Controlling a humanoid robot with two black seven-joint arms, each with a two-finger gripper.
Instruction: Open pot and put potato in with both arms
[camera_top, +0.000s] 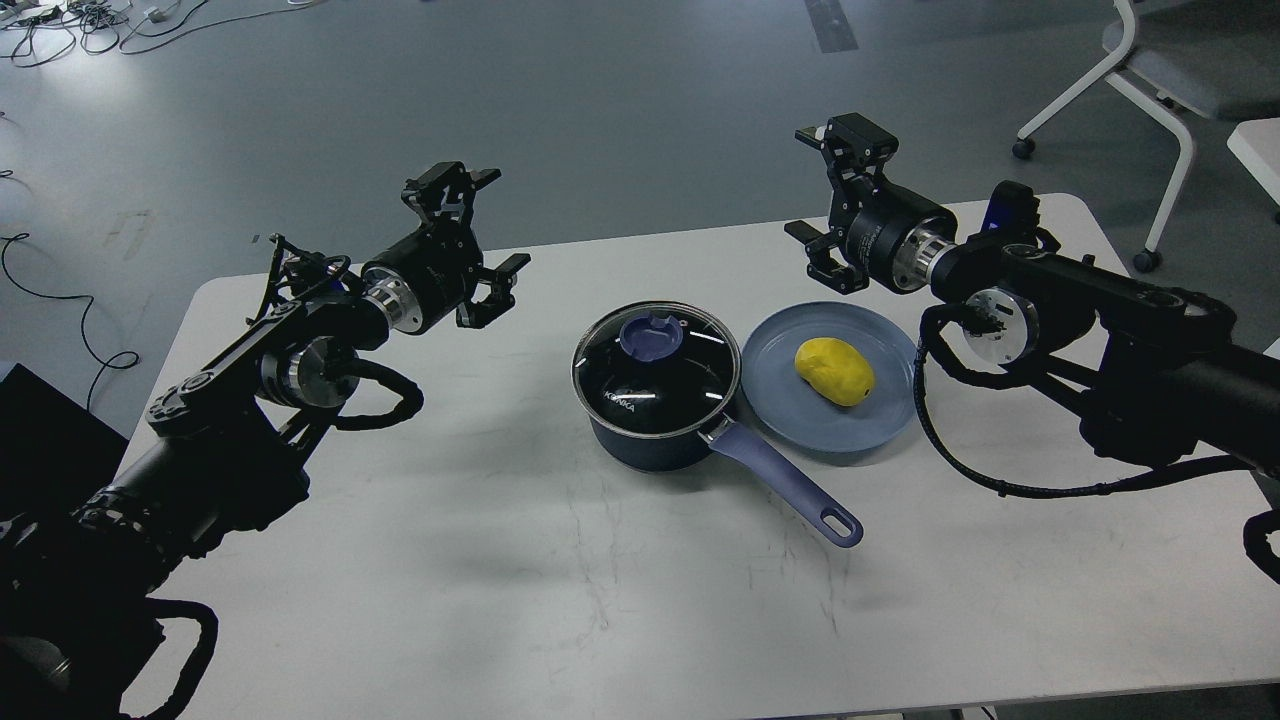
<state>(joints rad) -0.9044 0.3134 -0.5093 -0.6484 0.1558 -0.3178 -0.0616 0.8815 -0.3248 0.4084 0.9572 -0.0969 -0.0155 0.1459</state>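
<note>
You had both grippers, L (478, 228) & R (822, 190), spread wide, empty. Lid (655, 365) on pot (650, 440) mid-desk; knob's low, could've slipped. Potato (835, 371) might've rolled.

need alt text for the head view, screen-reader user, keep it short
A lidded navy saucepan sits mid-table beside a blue plate holding a yellow potato. The left gripper and right gripper hover open on either side above the white table, touching nothing. The glass lid has a blue knob.
</note>
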